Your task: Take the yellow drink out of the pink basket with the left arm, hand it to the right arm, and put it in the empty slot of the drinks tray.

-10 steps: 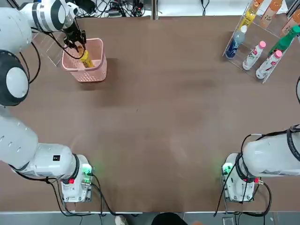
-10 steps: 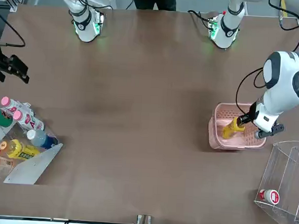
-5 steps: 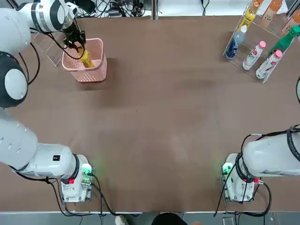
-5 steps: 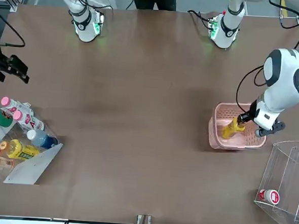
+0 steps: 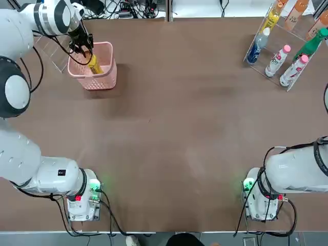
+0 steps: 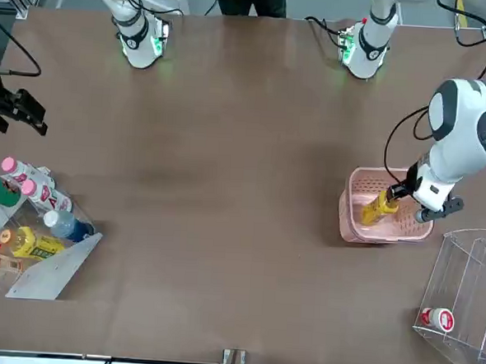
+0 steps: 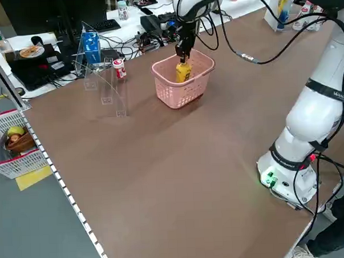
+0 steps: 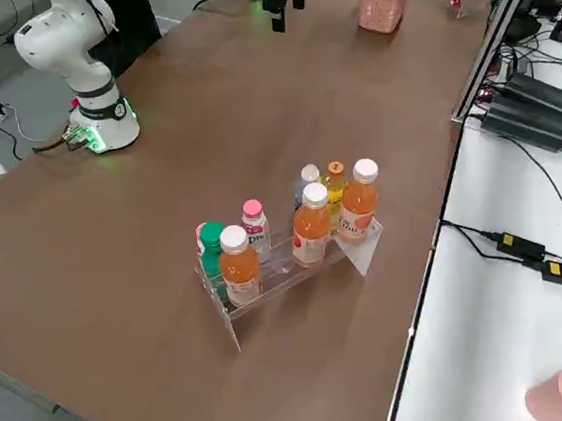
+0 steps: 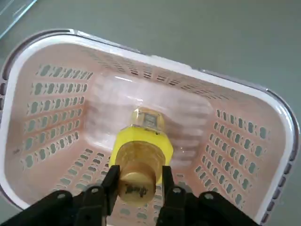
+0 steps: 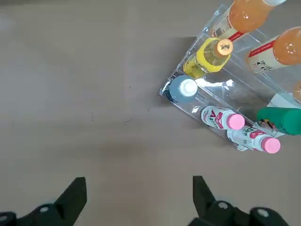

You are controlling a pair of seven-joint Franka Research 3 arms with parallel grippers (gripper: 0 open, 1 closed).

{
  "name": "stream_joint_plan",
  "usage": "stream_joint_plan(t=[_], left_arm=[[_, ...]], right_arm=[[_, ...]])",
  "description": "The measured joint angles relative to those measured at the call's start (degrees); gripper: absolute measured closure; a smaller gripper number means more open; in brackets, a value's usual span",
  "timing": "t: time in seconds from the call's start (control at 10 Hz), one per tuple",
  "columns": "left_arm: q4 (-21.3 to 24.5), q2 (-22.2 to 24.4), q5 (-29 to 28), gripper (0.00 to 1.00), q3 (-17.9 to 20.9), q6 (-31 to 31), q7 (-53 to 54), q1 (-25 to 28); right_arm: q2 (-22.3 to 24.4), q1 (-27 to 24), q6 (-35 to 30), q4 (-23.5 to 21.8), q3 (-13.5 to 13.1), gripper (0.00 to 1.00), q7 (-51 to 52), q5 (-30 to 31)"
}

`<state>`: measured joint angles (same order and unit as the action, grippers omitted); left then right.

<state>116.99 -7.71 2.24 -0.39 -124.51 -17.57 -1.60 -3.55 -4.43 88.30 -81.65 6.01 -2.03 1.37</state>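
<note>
Inside pink basket (image 9: 244,136), left fingers (image 9: 110,181) close on yellow drink (image 9: 141,157).

A brown table (image 5: 169,128) carries the pink basket (image 5: 97,77) at the top view's upper left, a clear drinks tray (image 5: 287,51) at its upper right, and both arm bases along its lower edge.

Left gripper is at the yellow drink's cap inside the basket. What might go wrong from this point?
1. The left gripper is about to pinch only the cap of the yellow drink, so the leaning bottle may swing or slip when lifted.
2. The bottle may catch the pink basket wall and drag or tip it.
3. The right gripper waits open near the drinks tray, so the handover spans the table.
</note>
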Motion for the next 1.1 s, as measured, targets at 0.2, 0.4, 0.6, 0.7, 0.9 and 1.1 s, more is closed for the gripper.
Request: stream_joint_plan(t=[0.2, 0.4, 0.6, 0.7, 0.9, 1.1], left_arm=[[0.00, 0.01, -0.02, 0.59, 0.02, 0.00, 0.09, 0.01], [0.00, 0.03, -0.45, 0.63, 0.05, -0.03, 0.15, 0.02], [0.00, 0.04, -0.62, 0.66, 0.09, -0.06, 0.15, 0.03], [0.00, 0.04, -0.62, 0.66, 0.09, -0.06, 0.15, 0.03], [0.00, 0.05, -0.63, 0.66, 0.09, -0.12, 0.15, 0.03], [-0.05, 0.06, -0.63, 0.66, 0.10, -0.18, 0.16, 0.03]], right_arm=[[0.00, 0.00, 0.00, 0.00, 0.00, 0.00, 0.00, 0.00], [0.00, 0.00, 0.00, 0.00, -0.01, 0.00, -0.01, 0.00], [0.00, 0.00, 0.00, 0.00, 0.00, 0.00, -0.01, 0.00], [0.00, 0.00, 0.00, 0.00, -0.01, 0.00, -0.02, 0.00], [0.00, 0.00, 0.00, 0.00, -0.01, 0.00, -0.02, -0.02], [0.00, 0.00, 0.00, 0.01, 0.01, 0.00, -0.02, -0.04]])
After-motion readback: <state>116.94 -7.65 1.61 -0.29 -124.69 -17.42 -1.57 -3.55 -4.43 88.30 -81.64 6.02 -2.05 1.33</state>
